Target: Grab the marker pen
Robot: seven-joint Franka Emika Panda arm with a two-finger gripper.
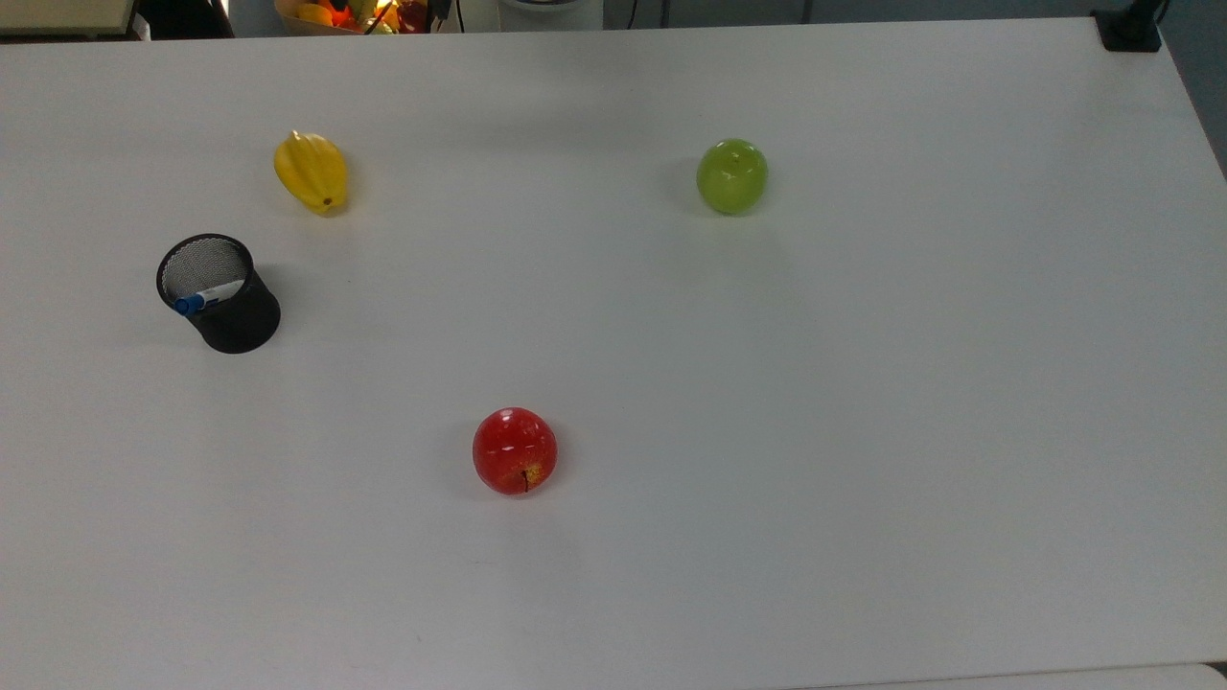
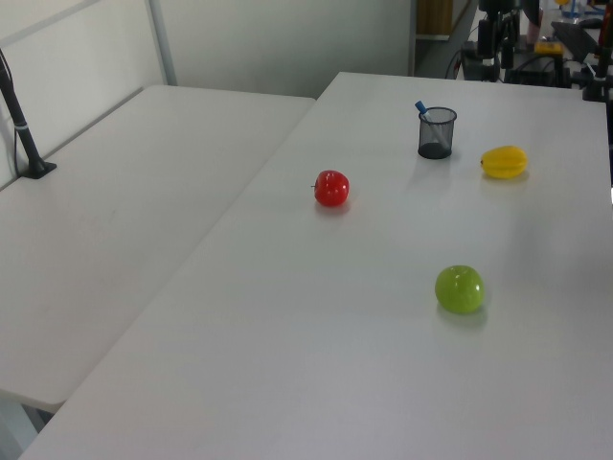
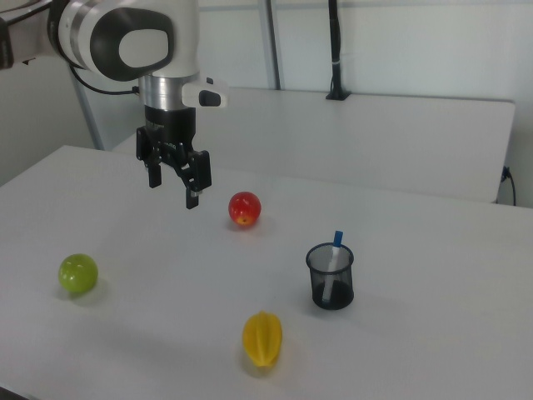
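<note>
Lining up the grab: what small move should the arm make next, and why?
Probably carry the open tool across to above the black mesh cup: the white blue-capped marker pen stands in it, cap poking above the rim, while the tool hangs high off toward the green apple and starfruit.

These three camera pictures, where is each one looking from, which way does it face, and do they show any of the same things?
Top view: high above, looking down on the white table; none of the arm in frame.
Left view: from one end, looking along the table toward the black mesh cup; part of the arm in frame.
Right view: from the opposite side, low, with the open end effector hanging above the table.
Shared: all three show the marker pen standing in the cup, red apple, green apple and yellow starfruit.
</note>
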